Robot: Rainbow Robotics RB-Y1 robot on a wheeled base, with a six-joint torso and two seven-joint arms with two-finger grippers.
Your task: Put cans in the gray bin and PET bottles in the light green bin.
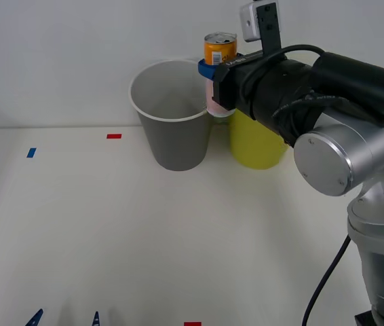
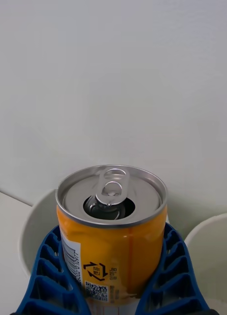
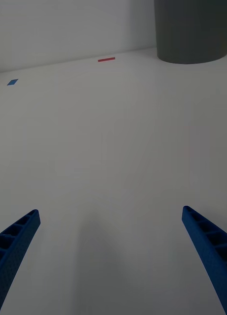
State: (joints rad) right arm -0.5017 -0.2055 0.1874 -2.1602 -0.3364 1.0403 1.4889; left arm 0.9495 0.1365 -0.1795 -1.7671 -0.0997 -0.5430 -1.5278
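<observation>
White counter, pale wall. Right gripper jaws clamp can above gray bin rim's edge, beside light green bin; release risks striking the rim. Left gripper jaws wide, well short.

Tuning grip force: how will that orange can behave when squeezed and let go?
The can, opened at the tab, is probably empty: light and easily dented. Its smooth wall may slip between the right gripper fingers. Released upright, it could tip and roll.

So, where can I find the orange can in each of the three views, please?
Front view: the orange can is top centre, held upright by the right end effector between the gray bin and the light green bin.
Right wrist view: lower centre.
Left wrist view: not there.
Shared landmark: the gray bin.
</observation>
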